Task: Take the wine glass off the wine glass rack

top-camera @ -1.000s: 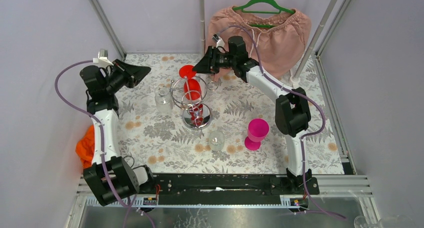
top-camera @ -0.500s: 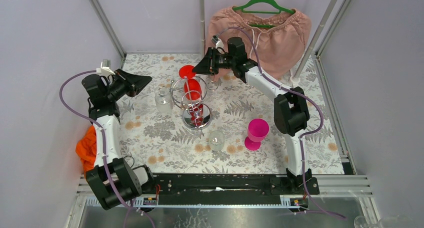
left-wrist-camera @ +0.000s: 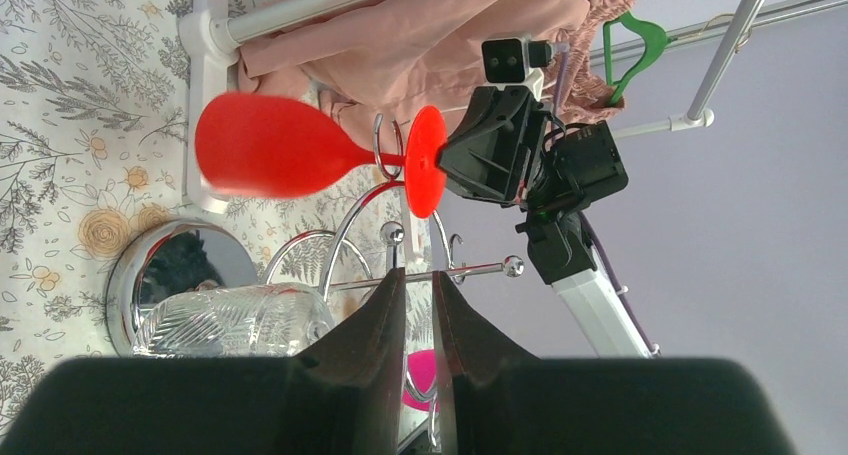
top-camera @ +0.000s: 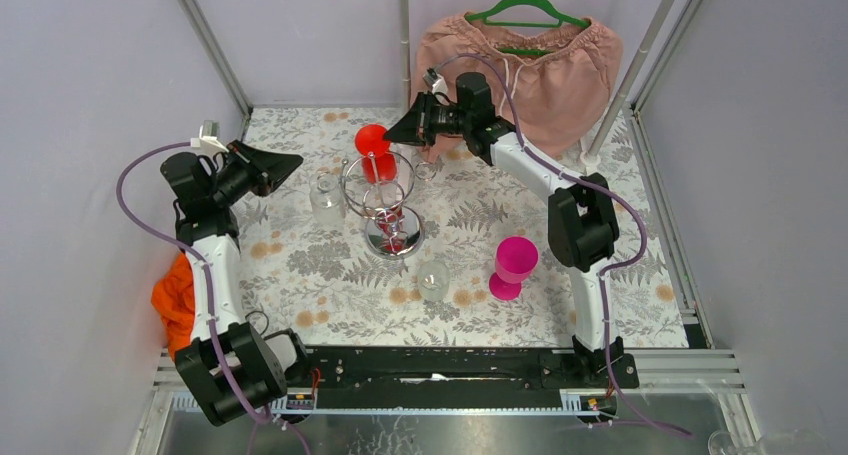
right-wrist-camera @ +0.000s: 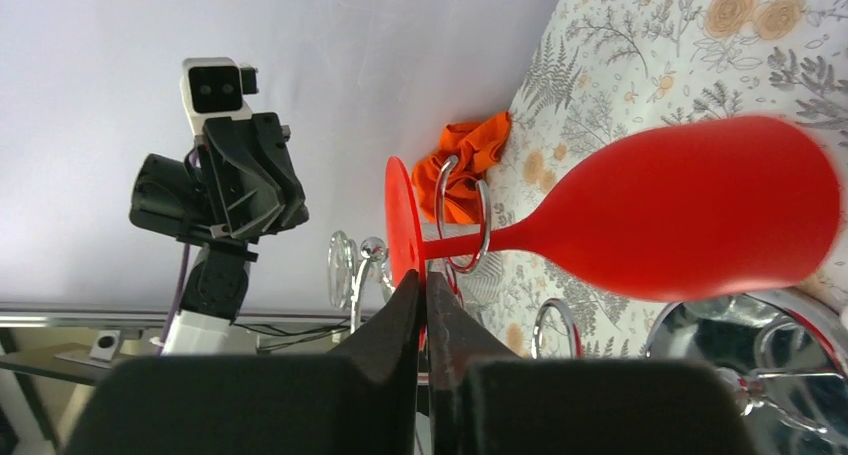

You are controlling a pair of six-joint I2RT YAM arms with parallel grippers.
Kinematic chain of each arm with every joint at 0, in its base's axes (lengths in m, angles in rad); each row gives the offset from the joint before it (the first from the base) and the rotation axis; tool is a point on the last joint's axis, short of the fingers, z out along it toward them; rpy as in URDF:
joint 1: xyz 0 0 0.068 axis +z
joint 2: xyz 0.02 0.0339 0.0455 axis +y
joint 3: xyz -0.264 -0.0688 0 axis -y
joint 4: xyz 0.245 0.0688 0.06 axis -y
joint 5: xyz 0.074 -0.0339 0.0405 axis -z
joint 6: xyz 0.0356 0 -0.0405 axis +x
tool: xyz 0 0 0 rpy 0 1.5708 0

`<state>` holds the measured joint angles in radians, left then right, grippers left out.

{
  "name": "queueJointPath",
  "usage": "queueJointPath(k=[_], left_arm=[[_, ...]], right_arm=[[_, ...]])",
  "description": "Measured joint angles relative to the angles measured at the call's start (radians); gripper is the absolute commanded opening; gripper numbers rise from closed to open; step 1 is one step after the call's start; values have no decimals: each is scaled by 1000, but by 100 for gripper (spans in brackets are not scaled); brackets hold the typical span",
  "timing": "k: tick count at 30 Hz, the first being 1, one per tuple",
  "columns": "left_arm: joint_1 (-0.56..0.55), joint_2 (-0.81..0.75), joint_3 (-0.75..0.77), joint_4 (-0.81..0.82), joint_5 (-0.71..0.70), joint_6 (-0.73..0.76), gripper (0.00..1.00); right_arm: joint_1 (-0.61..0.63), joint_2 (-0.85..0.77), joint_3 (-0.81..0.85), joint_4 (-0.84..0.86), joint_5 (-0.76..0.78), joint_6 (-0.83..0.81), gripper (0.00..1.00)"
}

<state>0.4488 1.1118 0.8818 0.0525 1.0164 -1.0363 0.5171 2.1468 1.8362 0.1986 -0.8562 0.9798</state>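
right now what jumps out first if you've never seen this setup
The red wine glass hangs upside down from a hook on the chrome rack mid-table, with the right hand pinching its foot. A pink cup stands to the right, and a pink garment hangs at the back.

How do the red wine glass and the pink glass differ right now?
The red wine glass hangs upside down from a hook of the wine glass rack, its foot at the right pincer; the pink glass stands upright on the table, untouched. Colours differ: red against magenta. Both are opaque stemmed glasses.
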Motion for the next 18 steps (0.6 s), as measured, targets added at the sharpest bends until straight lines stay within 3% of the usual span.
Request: queueJointPath(k=[11, 18], left_arm=[[4, -6, -4, 0, 19, 0, 22], [4, -6, -8, 0, 25, 0, 22]], right_arm=[[0, 5, -56, 208, -8, 266, 0], [-1, 10, -56, 193, -1, 287, 0]])
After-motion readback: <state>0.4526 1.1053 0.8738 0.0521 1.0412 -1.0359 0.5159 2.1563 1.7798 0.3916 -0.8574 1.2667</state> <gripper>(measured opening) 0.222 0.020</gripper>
